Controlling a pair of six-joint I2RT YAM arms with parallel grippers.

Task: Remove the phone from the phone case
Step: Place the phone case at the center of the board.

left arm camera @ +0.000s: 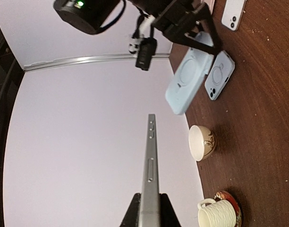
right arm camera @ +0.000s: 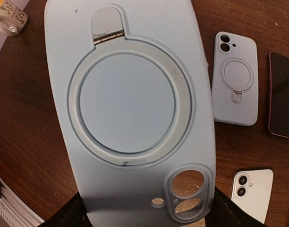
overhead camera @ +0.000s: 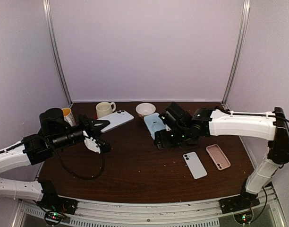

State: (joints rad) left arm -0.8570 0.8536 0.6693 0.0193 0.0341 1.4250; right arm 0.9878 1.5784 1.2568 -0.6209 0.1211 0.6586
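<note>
Seen from above, the left gripper (overhead camera: pixel 103 125) is clenched on one end of a pale phone (overhead camera: pixel 117 120). The phone is well to the left of the light blue phone case (overhead camera: pixel 152 123) and clear of it. The right gripper (overhead camera: pixel 163 131) grasps that case by its near end. A small bowl (overhead camera: pixel 145 109) stands just behind the case, and a white mug (overhead camera: pixel 105 109) stands further off to the case's left. Nearer than the case and to its right, a second white phone (overhead camera: pixel 195 165) and a pink case (overhead camera: pixel 217 156) lie side by side on the brown table (overhead camera: pixel 135 175).

In the left wrist view the phone (left arm camera: pixel 150 161) shows edge-on as a thin metal side with buttons, pinched at its lower end between the dark fingers (left arm camera: pixel 134 212). Beyond it the light blue phone case (left arm camera: pixel 187 80) hangs in the other arm's grip. Just beside it another blue case (left arm camera: pixel 220 74) lies flat on the wood, and the bowl (left arm camera: pixel 202 143) sits below the held case in the frame.

In the right wrist view the case (right arm camera: pixel 130 104) fills the frame, with its ring stand facing the lens. Table shows through its open camera cut-out. Dark fingers (right arm camera: pixel 71 215) press on both of its lower edges. To its right lie the other blue case (right arm camera: pixel 235 80) and the second white phone (right arm camera: pixel 250 194).
</note>
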